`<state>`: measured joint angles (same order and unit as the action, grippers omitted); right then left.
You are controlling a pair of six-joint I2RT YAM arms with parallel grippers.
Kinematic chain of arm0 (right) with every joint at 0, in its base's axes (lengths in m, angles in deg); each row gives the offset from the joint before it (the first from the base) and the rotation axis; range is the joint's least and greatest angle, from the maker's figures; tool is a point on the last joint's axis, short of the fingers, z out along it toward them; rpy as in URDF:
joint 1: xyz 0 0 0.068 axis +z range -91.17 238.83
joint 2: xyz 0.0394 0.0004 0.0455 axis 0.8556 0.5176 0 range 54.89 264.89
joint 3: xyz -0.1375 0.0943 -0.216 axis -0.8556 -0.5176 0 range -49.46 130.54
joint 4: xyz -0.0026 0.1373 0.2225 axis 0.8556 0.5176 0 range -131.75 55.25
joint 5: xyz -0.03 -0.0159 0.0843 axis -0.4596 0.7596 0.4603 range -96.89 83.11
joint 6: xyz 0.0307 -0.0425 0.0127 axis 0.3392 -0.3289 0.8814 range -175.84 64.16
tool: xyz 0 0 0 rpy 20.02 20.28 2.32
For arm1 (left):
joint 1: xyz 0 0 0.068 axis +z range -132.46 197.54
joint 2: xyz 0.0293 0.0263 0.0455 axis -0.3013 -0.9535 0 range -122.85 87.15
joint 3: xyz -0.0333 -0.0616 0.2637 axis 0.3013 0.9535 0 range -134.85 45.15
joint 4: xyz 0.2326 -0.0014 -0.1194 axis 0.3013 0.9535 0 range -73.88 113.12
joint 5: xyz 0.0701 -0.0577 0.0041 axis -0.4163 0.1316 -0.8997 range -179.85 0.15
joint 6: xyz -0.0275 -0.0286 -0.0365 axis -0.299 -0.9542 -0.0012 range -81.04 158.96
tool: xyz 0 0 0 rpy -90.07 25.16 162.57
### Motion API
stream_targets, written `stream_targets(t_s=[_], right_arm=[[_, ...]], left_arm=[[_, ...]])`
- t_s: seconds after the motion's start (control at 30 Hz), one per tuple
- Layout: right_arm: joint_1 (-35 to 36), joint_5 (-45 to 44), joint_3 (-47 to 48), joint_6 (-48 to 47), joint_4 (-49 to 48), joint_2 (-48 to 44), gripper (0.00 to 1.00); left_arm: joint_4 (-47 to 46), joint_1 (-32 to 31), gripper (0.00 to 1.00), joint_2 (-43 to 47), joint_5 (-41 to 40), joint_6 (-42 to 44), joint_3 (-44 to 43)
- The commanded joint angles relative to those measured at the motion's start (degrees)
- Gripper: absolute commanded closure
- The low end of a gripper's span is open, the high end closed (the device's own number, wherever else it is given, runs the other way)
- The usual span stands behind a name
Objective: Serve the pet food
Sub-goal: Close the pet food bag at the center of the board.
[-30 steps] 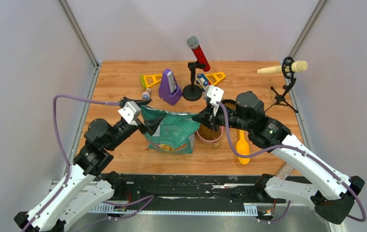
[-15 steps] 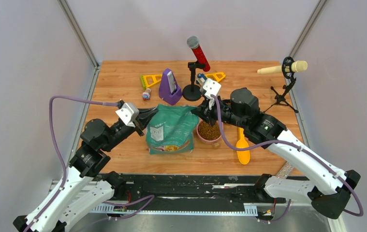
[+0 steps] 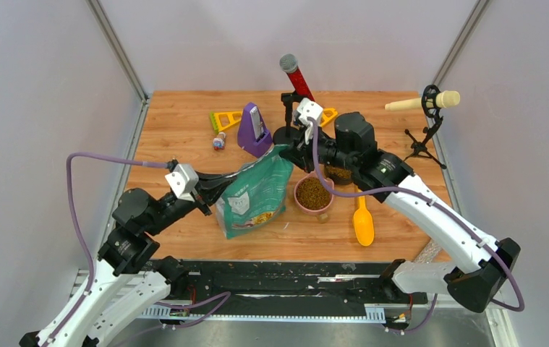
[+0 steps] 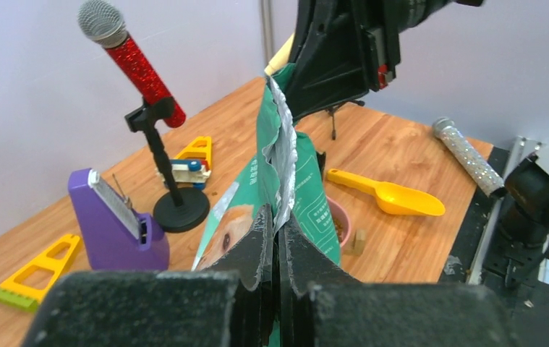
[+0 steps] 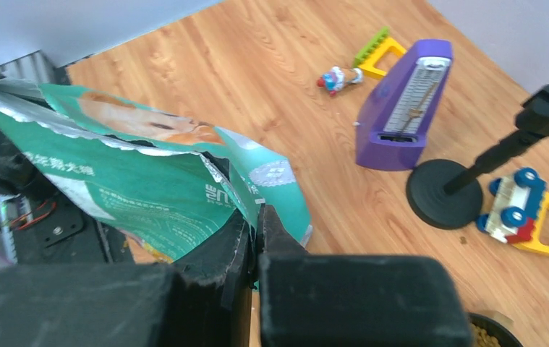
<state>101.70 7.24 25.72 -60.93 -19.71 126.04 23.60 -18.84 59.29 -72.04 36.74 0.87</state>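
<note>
Your left jaws have just snapped shut on the near top corner of the teal bag (image 3: 253, 196); a second ago they stood wide open beside it. Your right jaws stay clamped on the far corner of the same seam. With both ends pinched, the bag has turned and hangs stretched between the arms, its lower corner seemingly resting on the bench (image 3: 177, 123). The foil mouth looks pressed flat in the left wrist view. Pet food (image 3: 314, 194) already lies in the pink bowl (image 3: 298, 202) just right of the bag; whatever remains inside the bag is hidden. I'd judge serving largely done, leaving you to set the bag down clear of the yellow scoop (image 3: 363, 221).
</note>
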Motion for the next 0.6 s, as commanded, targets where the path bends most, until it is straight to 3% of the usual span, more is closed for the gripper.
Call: stream_targets(t_s=[0.0,0.2,0.37,0.47,0.57], right_arm=[[-8.9,0.5,4.1,-5.7,-7.9,-1.4,1.00],[-9.3,14.8,1.0,-21.3,-6.1,-3.8,0.97],[-9.2,17.6,3.2,-33.2,2.2,-2.0,0.74],[-9.1,18.6,6.4,-39.2,7.0,-0.1,0.53],[-8.0,20.7,10.8,-45.6,13.0,2.8,0.46]], left_arm=[[-2.8,-0.3,1.00,5.1,7.8,-1.0,-1.4],[0.0,-0.3,1.00,1.5,8.1,0.7,-3.8],[-0.7,-0.3,1.00,-0.9,7.9,2.1,-5.3],[-0.8,-0.3,1.00,-2.5,8.1,3.1,-6.2],[-0.6,-0.3,1.00,-3.3,7.6,4.1,-6.9]])
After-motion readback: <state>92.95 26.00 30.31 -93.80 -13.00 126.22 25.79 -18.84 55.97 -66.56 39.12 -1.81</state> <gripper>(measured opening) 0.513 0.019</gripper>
